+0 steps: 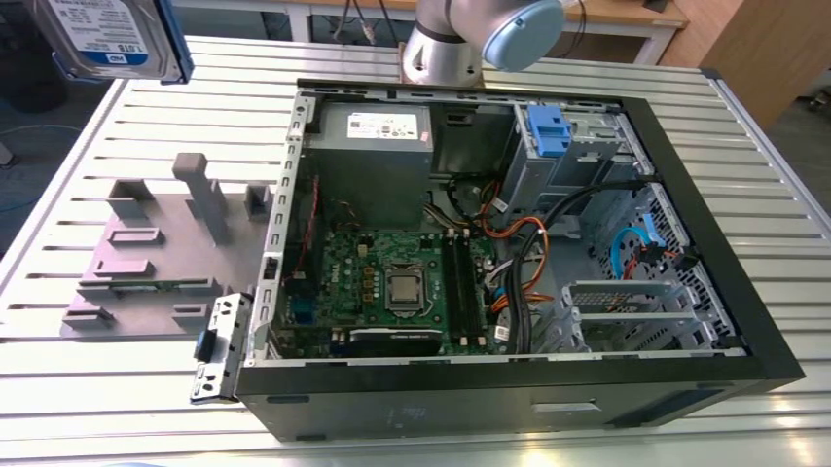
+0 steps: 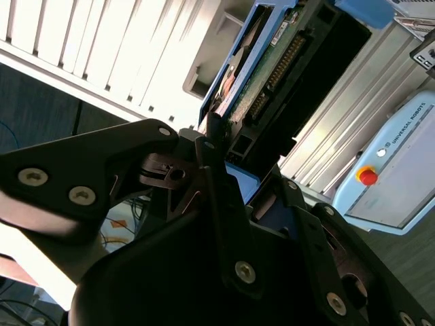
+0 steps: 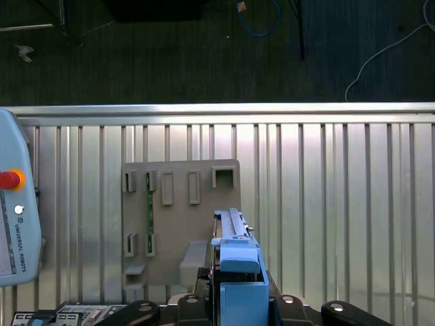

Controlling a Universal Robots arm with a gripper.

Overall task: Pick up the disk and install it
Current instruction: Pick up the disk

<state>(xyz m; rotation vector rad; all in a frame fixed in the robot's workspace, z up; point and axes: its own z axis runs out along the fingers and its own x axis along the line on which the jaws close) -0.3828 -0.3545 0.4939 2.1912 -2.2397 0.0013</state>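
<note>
Above the slatted metal table (image 1: 117, 409), the arm (image 1: 454, 39) is rising from its base at the far edge, its upper joints cut off by the top of the exterior view. The wrist is carrying the disk well up off the surface.

The open computer case (image 1: 520, 399) is lying on its side and taking up most of the table towards the exterior view's right. Its circuit board, cables and blue drive bracket are lying exposed. The grey holder (image 1: 143, 282) is sitting just beside the case, towards the exterior view's left.

A pale blue control pendant (image 2: 394, 170) is resting on the table near the holder, partly cut off in both wrist views.

The disk (image 1: 104, 34) is hanging high near the table's far corner on the exterior view's left. Only its lower part, with the label and one blue rail, is showing there. In the first wrist view it is hovering over one edge of the holder, apart from it.

The gripper (image 2: 216, 146) is clamping the disk, its black fingers (image 2: 204, 176) pressing against the two flat faces in the second wrist view. The fingertips are lying mostly hidden behind the disk's edge and the black linkage.
</note>
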